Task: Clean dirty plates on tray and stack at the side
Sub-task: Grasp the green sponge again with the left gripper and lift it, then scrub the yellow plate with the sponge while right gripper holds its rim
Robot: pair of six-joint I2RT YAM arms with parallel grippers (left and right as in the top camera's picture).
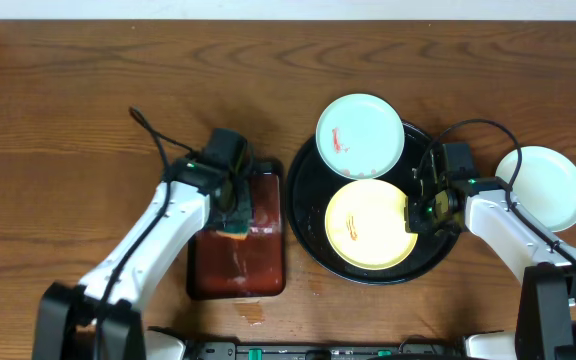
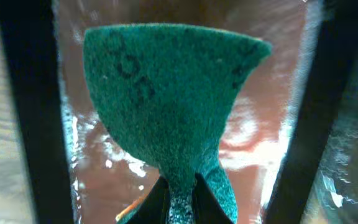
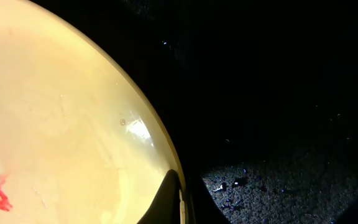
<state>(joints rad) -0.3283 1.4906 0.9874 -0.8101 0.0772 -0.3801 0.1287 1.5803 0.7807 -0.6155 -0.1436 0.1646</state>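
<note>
Now your glossy black tray [image 1: 308,190] carries the yellow plate [image 1: 368,225] by the right claw [image 1: 415,212].
Round, smooth, red-smeared, the plate has its right rim pinched between that claw's tips; your left claw [image 1: 233,215] squeezes a fuzzy green scouring pad [image 2: 166,106].

A broad wooden table [image 1: 68,120] fills almost the whole overhead view. Its top is a warm mid-brown with long, wavy, darker grain lines running from left to right and a faint sheen. Along the very top edge of that view runs a narrow pale strip [image 1: 288,8], off-white and featureless, lying beyond the table's far edge; whether it is wall or floor cannot be told. The light is even and fairly bright, falling from above and leaving only short, soft shadows on the wood, with small white glints on wet or glossy surfaces.
</note>
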